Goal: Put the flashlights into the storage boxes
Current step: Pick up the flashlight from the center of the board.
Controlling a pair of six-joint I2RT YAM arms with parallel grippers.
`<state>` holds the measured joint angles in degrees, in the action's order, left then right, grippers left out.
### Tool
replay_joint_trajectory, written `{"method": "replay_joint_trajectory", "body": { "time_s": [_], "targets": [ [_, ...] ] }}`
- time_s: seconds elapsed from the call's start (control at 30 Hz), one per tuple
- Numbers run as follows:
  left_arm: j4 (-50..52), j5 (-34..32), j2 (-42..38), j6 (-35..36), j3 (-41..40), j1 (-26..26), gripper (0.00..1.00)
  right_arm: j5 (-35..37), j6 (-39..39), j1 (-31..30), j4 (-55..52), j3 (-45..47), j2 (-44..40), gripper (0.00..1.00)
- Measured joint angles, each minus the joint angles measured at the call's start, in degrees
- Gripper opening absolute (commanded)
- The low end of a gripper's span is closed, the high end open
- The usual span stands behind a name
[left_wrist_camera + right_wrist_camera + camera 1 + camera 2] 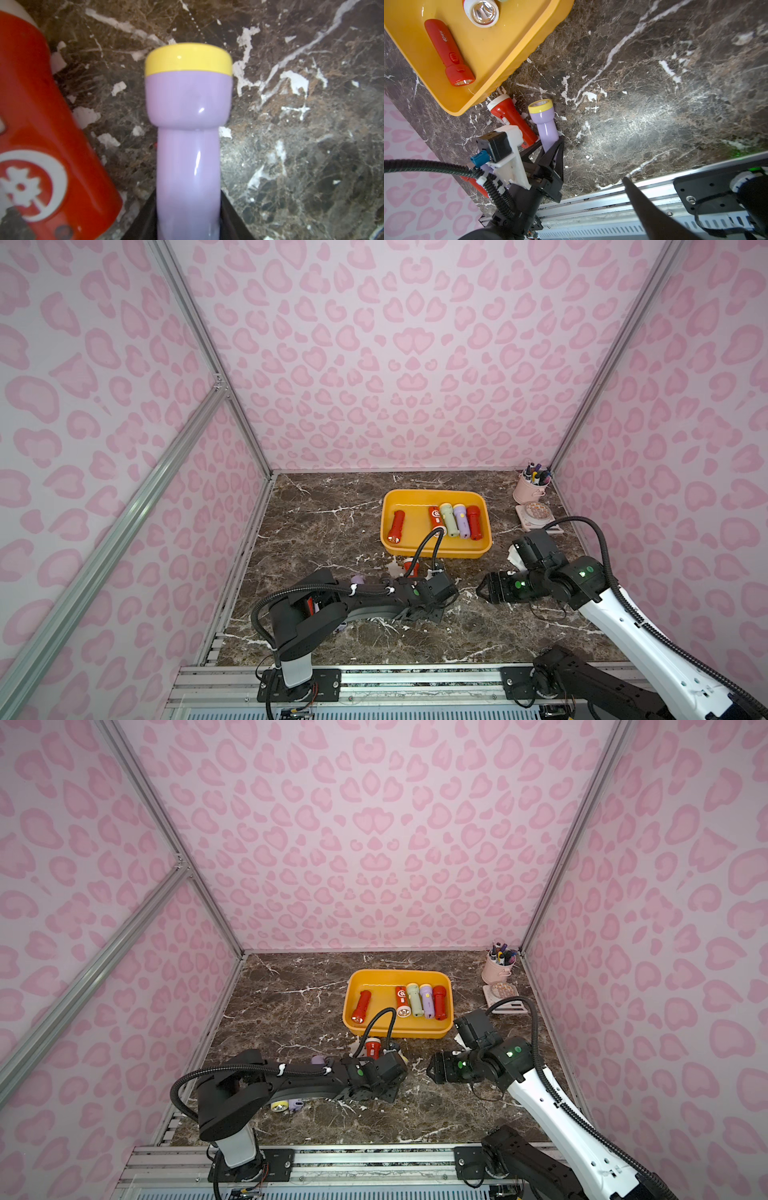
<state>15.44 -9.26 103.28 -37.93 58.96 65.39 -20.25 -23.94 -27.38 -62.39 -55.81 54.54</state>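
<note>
A lilac flashlight with a yellow head lies on the marble in front of the tray, also visible in the right wrist view. My left gripper is closing around its handle, black fingers on both sides. A red flashlight with a white head lies close beside it. The yellow-orange storage box holds several flashlights: red, red with a white label, pale green, lilac and red. My right gripper hovers open and empty to the right of the left wrist.
More lilac flashlights lie by the left arm. A pink pen cup and a small pink-white device stand at the back right. An aluminium rail runs along the front edge, and patterned walls enclose three sides.
</note>
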Motion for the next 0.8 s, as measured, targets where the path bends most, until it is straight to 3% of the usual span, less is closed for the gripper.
{"method": "replay_joint_trajectory", "body": {
  "time_s": [0.17,0.5,0.8],
  "targets": [
    [2.2,0.5,0.1,0.7,2.2,0.0,0.32,0.6,0.6,0.5,-0.4,-0.7,0.1,0.75],
    [7.3,0.2,-2.4,5.0,7.6,-0.3,0.32,1.2,1.1,2.1,-1.8,-3.2,0.3,0.75],
    [9.6,-0.9,-2.7,7.8,12.0,-4.6,0.28,1.1,2.5,3.7,-2.4,-6.8,3.3,0.75]
  ]
}}
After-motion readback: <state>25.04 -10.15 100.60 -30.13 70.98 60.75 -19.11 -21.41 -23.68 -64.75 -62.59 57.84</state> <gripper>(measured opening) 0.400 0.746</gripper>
